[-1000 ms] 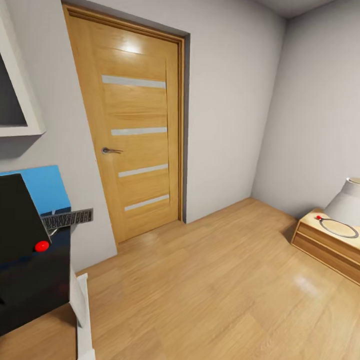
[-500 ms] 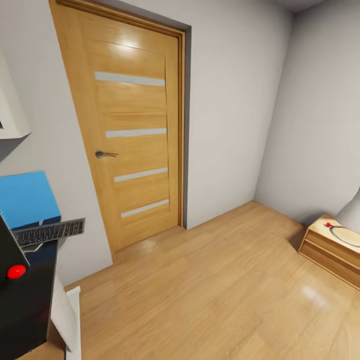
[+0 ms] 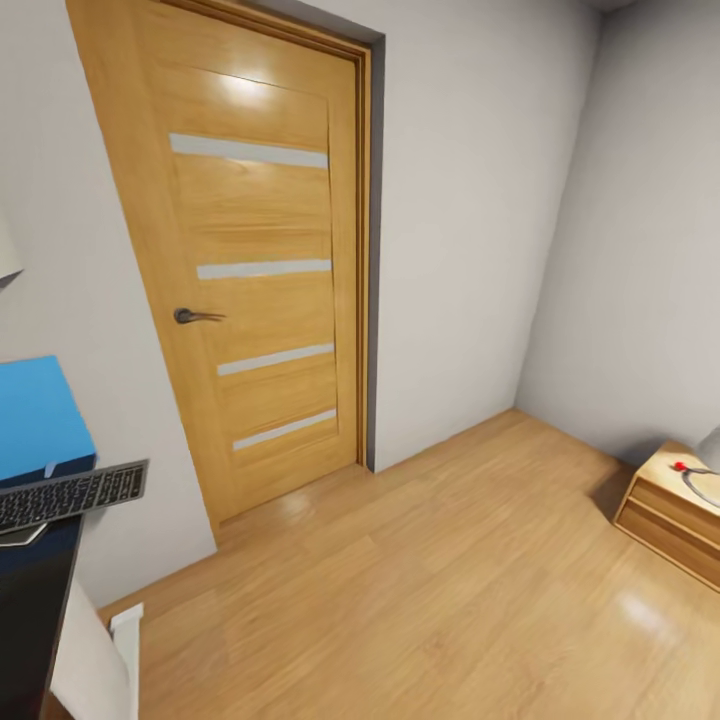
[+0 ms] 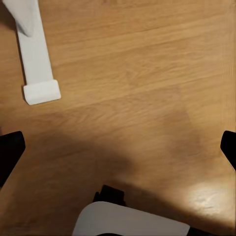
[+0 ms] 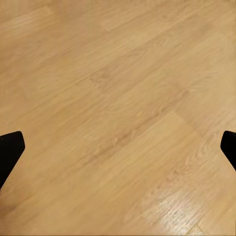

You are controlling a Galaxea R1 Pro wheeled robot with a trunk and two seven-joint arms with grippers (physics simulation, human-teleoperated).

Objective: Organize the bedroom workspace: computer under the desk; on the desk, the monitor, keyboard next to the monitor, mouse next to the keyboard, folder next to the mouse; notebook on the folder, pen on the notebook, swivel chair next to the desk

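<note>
The keyboard (image 3: 70, 495), slim with dark keys in a silver frame, lies at the left edge of the head view on the black desk (image 3: 28, 610) and overhangs its end. A white desk leg (image 3: 125, 650) shows below it, and again in the left wrist view (image 4: 34, 54). My left gripper (image 4: 118, 150) is open over bare wood floor, its black fingertips (image 4: 10, 152) far apart. My right gripper (image 5: 118, 147) is also open above the floor, holding nothing. The other task things are out of view.
A shut wooden door (image 3: 250, 270) with a dark handle (image 3: 195, 316) faces me. A blue panel (image 3: 35, 415) leans at the wall behind the keyboard. A low wooden nightstand (image 3: 670, 510) stands at the right wall. Light wood floor (image 3: 420, 580) stretches between.
The whole head view has shifted, so the camera has moved. The black panel with the red dot has slid out at the left, and the nightstand sits nearer the right edge.
</note>
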